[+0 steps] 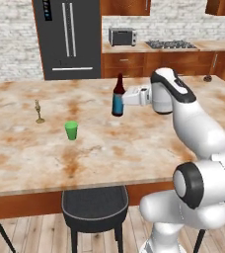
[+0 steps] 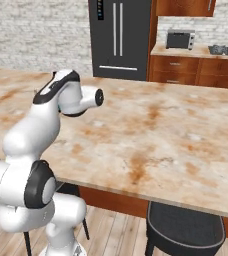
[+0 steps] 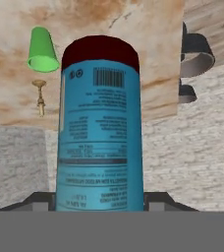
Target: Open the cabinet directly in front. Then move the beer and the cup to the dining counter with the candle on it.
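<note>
The beer [image 1: 118, 96], a dark brown bottle with a blue label, stands upright over the middle of the dining counter [image 1: 149, 143]. My gripper [image 1: 121, 98] reaches in from the right and is shut on the label. Whether the base touches the marble I cannot tell. In the hand view the beer [image 3: 100, 133] is close between my fingertips [image 3: 38, 199]. Left of the bottle, the green cup [image 1: 71, 130] stands on the counter, and the brass candle [image 1: 38, 112] is further left. Cup [image 3: 42, 49] and candle [image 3: 40, 96] also appear beyond the bottle. The cabinet is out of view.
A black stool [image 1: 94, 207] is tucked under the counter's near edge, with another stool [image 2: 186, 230] in the right base view. At the back are a dark fridge [image 1: 70, 37], a toaster oven [image 1: 123, 36] and a cooktop [image 1: 172, 44] on the brick-backed wall counter.
</note>
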Available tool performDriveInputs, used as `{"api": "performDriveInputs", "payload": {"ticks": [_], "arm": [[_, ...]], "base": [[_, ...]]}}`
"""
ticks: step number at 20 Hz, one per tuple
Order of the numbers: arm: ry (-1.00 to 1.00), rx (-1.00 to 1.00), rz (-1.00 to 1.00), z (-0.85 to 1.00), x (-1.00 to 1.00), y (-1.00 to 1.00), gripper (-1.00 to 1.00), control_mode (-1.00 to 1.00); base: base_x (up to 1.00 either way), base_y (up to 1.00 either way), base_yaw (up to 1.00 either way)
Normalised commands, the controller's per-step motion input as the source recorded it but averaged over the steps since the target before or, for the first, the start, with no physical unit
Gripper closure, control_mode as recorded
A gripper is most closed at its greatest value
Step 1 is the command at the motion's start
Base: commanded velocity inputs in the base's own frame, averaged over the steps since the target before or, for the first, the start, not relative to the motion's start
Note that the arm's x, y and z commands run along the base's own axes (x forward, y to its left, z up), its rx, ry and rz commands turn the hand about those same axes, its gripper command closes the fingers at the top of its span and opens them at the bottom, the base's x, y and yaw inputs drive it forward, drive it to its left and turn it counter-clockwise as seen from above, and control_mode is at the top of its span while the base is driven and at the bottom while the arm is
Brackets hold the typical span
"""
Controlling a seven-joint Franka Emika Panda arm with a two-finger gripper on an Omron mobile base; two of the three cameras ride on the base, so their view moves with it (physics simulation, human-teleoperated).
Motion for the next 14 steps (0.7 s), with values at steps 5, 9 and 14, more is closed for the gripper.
{"api": "performDriveInputs", "payload": {"ticks": [5, 9, 14], "arm": [[-0.21, 0.02, 0.22, -0.50, 0.14, 0.00, 1.00, -1.00], [-0.02, 0.00, 0.07, -0.05, 0.00, 0.03, 1.00, -1.00], [0.00, 0.00, 0.00, -0.11, 0.21, 0.11, 1.00, -1.00]], "base": [[0.00, 0.00, 0.00], [0.00, 0.00, 0.00], [0.00, 0.00, 0.00]]}}
